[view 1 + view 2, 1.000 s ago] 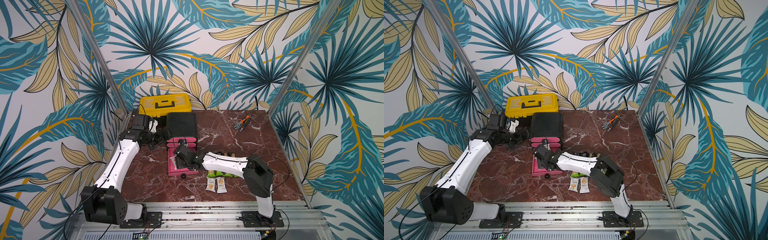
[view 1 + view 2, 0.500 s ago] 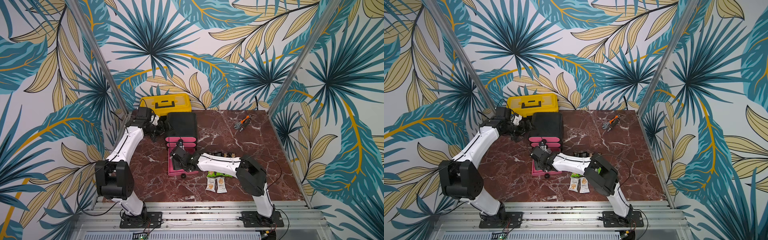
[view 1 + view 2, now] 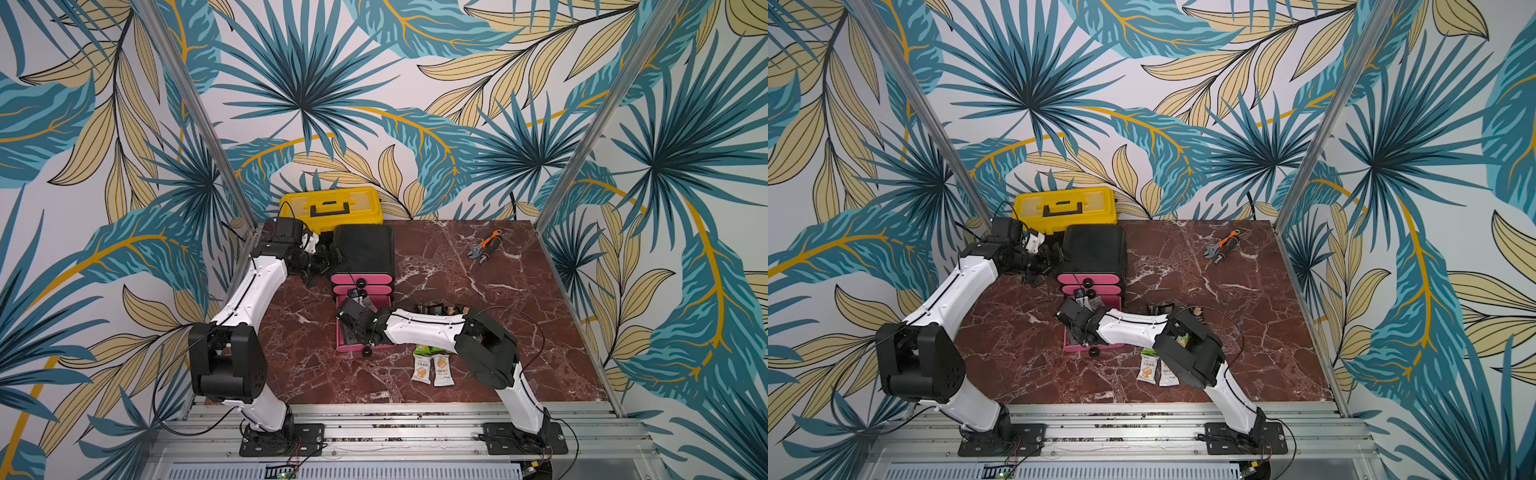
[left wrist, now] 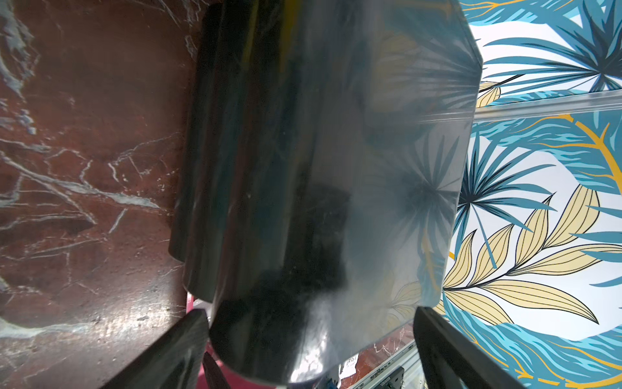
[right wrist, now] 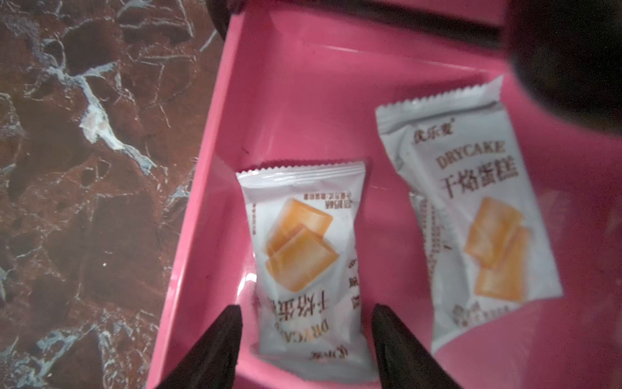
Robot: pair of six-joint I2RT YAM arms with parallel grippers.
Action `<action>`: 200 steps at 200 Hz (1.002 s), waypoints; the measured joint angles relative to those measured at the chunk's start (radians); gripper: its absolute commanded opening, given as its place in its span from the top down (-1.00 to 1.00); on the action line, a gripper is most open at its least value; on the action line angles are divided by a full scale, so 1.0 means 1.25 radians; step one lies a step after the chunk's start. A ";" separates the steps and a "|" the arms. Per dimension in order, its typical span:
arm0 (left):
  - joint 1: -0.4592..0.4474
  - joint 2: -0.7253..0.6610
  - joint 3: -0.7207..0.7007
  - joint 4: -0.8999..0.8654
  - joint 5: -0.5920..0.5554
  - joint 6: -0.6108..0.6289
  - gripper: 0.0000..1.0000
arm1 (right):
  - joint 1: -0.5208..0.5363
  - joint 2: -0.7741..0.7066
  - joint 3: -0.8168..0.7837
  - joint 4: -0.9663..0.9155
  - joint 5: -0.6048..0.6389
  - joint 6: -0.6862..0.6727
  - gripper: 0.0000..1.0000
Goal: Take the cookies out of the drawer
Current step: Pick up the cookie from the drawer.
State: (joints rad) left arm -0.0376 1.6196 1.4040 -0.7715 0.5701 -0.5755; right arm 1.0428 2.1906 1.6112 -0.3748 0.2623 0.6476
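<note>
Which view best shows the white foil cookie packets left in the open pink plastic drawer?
The right wrist view: two white foil packets lie close in the pink drawer, one between the right gripper's open fingers. In both top views the right arm partly hides them. The left wrist view shows none.

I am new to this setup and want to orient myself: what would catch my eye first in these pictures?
The loud palm-leaf wallpaper fills every wall around the red marble table. In front of the black cabinet, the pink drawer is pulled out; inside, the right gripper hangs open astride one white cookie packet, and a second white packet lies beside it. A yellow toolbox stands at the back wall.
</note>
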 measured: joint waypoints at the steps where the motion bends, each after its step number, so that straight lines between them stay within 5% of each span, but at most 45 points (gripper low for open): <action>1: 0.000 0.000 0.000 0.000 0.000 0.000 -1.00 | 0.000 0.000 0.000 0.000 0.000 -0.001 -0.26; 74: -0.007 -0.026 -0.005 -0.011 0.000 0.000 -1.00 | 0.001 -0.003 0.003 -0.007 -0.016 -0.021 0.26; 131: -0.009 -0.082 -0.005 -0.022 0.000 -0.004 -1.00 | 0.014 -0.121 -0.012 -0.116 -0.020 -0.033 0.33; 200: -0.018 -0.143 -0.013 -0.036 -0.002 -0.005 -1.00 | 0.018 -0.399 -0.200 -0.203 0.017 0.012 0.35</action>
State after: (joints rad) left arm -0.0597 1.4410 1.3876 -0.8169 0.5674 -0.5819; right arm 1.0657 1.6913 1.3613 -0.6281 0.2836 0.6628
